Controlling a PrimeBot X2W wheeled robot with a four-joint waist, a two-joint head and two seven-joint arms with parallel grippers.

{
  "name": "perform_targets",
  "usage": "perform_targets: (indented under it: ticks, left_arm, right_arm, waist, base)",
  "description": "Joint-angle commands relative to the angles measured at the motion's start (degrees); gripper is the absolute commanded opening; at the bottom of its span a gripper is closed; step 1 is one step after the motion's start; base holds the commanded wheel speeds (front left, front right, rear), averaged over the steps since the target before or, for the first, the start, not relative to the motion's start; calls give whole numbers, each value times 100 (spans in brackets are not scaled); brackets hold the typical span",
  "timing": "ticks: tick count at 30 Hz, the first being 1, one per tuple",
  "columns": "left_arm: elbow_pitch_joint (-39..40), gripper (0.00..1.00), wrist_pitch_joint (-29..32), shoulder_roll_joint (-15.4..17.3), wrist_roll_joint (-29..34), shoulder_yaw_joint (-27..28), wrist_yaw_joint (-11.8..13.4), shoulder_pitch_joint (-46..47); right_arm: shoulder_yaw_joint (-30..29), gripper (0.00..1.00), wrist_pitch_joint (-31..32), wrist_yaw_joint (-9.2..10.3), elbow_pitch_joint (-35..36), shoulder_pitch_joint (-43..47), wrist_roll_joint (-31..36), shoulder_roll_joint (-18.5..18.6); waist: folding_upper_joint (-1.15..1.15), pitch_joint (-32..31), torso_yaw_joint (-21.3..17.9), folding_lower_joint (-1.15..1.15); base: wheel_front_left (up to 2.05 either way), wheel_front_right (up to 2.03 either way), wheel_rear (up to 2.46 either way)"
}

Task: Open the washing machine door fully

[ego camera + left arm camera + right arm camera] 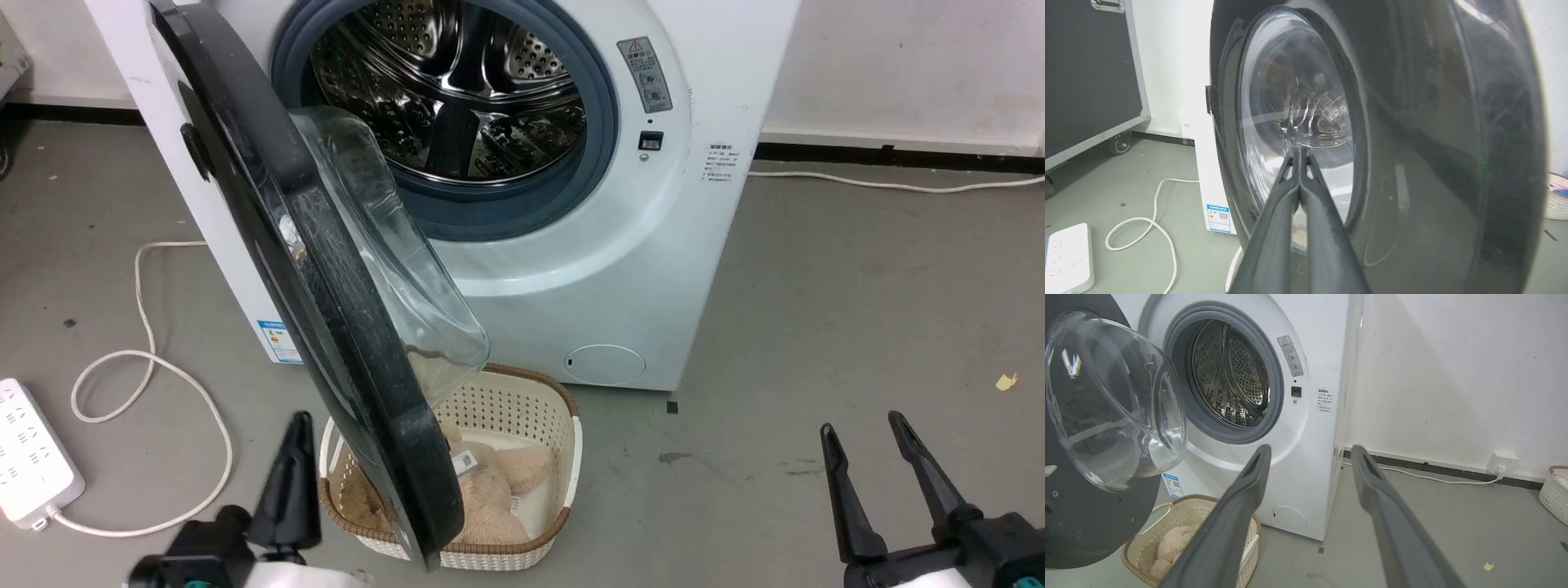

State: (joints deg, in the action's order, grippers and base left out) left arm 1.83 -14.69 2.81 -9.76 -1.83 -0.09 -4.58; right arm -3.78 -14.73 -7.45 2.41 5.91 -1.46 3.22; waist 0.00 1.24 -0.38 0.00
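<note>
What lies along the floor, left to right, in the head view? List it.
Power strip → white cable → left gripper → laundry basket → right gripper → yellow scrap.

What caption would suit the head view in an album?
Washer door stands open over a basket; left gripper shut by its outer face, right gripper open, apart.

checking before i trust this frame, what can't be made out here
- Head view: the washing machine door hides part of the basket and what lies in it.
- Left wrist view: whether the shut left end effector touches the door glass is unclear.
- Head view: the warning sticker text is too small.
</note>
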Motion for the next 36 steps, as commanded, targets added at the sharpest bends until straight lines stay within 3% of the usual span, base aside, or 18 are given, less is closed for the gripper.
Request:
perform_targets:
  ticks: [1,10,16,20,26,30,36]
  left_arm:
    - [149,0,-30,8,24,65,49,100]
    - [1519,0,-30,8,165,284,257,824]
    - [2304,0,196,8,102,108,241,1294]
    - [2803,0,710,7,143,-429,185,1508]
    - [2911,0,1065,7,328,-1192,209,1398]
    - [2705,0,1178,7,260,-1962,298,1190]
    - [2136,0,1230,7,-195,-2524,429,891]
  right_arm:
    - [-19,100,-26,-3,45,41,-58,-33]
    - [-64,100,-27,-3,90,41,-84,-34]
    - [-35,100,-27,-3,81,39,-110,-34]
    - [-6,100,-27,-3,50,10,-153,-34]
    - [0,100,-27,-3,23,-24,-192,-34]
    - [-29,100,-27,-3,12,-38,-207,-34]
    - [-61,100,-27,-3,-41,-68,-216,-34]
  waist:
    - [0,-17,3,0]
    - [0,-35,64,0]
    - [0,-31,59,0]
    - [0,-9,23,0]
    - [0,32,-19,0]
    - [0,79,-18,0]
    - [0,88,-16,0]
  base:
    - [0,0,0]
    - [0,0,0]
    - [0,0,0]
    - [0,0,0]
    - [0,0,0]
    - [0,0,0]
    - [0,0,0]
